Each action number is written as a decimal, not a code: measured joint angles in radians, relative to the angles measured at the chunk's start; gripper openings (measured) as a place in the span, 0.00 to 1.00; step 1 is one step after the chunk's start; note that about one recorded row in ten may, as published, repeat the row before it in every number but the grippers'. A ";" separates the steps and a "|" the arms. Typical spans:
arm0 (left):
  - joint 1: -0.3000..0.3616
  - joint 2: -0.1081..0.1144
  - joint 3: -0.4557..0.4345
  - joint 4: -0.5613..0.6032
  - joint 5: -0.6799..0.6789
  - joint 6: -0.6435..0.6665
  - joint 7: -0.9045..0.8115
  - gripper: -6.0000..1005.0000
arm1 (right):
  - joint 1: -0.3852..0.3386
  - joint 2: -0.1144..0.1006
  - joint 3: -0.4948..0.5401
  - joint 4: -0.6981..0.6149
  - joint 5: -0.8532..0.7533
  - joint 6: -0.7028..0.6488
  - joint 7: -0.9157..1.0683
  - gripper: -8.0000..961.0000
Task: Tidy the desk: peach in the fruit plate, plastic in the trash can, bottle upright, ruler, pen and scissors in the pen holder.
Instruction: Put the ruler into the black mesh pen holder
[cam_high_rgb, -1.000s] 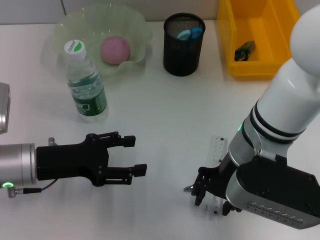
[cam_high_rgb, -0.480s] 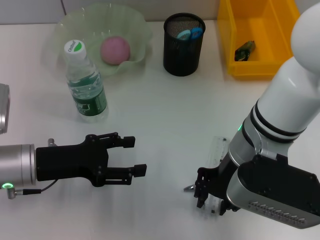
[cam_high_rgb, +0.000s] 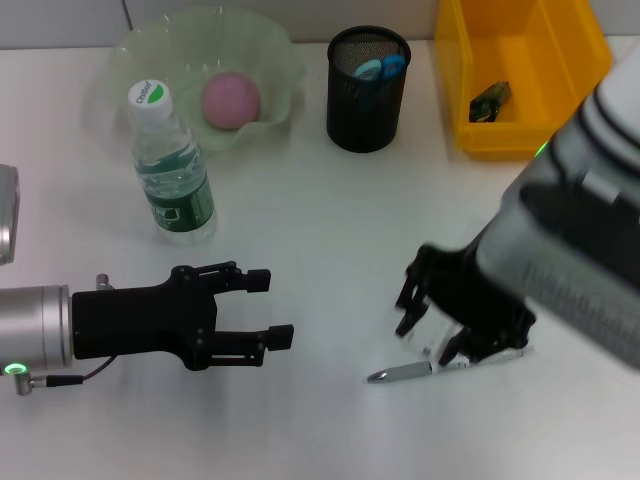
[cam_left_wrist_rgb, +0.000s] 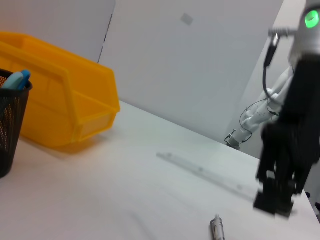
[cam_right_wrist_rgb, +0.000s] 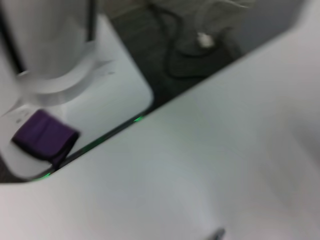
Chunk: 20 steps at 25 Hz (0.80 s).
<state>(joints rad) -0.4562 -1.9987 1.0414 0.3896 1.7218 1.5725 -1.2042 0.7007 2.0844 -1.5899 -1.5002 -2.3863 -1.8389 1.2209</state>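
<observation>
Ruler (cam_left_wrist_rgb: 200, 170) and pen (cam_high_rgb: 400, 373) are the two items not yet put away. Of these, only the pen lies on the desk (cam_high_rgb: 320, 220), just beside the right gripper (cam_high_rgb: 432, 325). That gripper holds the ruler, lifted off the desk. The left gripper (cam_high_rgb: 270, 310) hovers over the desk's left side, fingers released and holding nothing, clear of the work. The peach (cam_high_rgb: 232, 100) sits in the plate (cam_high_rgb: 130, 50), the bottle (cam_high_rgb: 172, 170) stands upright beside it, and the scissors (cam_high_rgb: 380, 68) are in the holder (cam_high_rgb: 367, 110). A dark scrap (cam_high_rgb: 490, 100) lies in the yellow bin (cam_high_rgb: 520, 140). Between ruler and holder nothing stands, though the scissor handles crowd the holder's mouth.
</observation>
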 joint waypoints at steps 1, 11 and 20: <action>0.000 0.000 -0.001 0.000 -0.001 0.000 0.000 0.84 | 0.010 -0.001 0.051 -0.007 0.002 -0.024 0.026 0.39; 0.002 0.003 -0.027 0.013 -0.001 0.027 0.001 0.84 | 0.051 -0.012 0.616 0.007 0.148 -0.223 0.147 0.39; 0.009 0.001 -0.048 0.027 -0.001 0.046 0.024 0.84 | 0.041 -0.029 0.816 0.058 0.291 -0.028 0.470 0.39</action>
<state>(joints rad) -0.4469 -1.9977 0.9934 0.4166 1.7203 1.6187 -1.1806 0.7419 2.0552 -0.7739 -1.4420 -2.0950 -1.8673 1.6909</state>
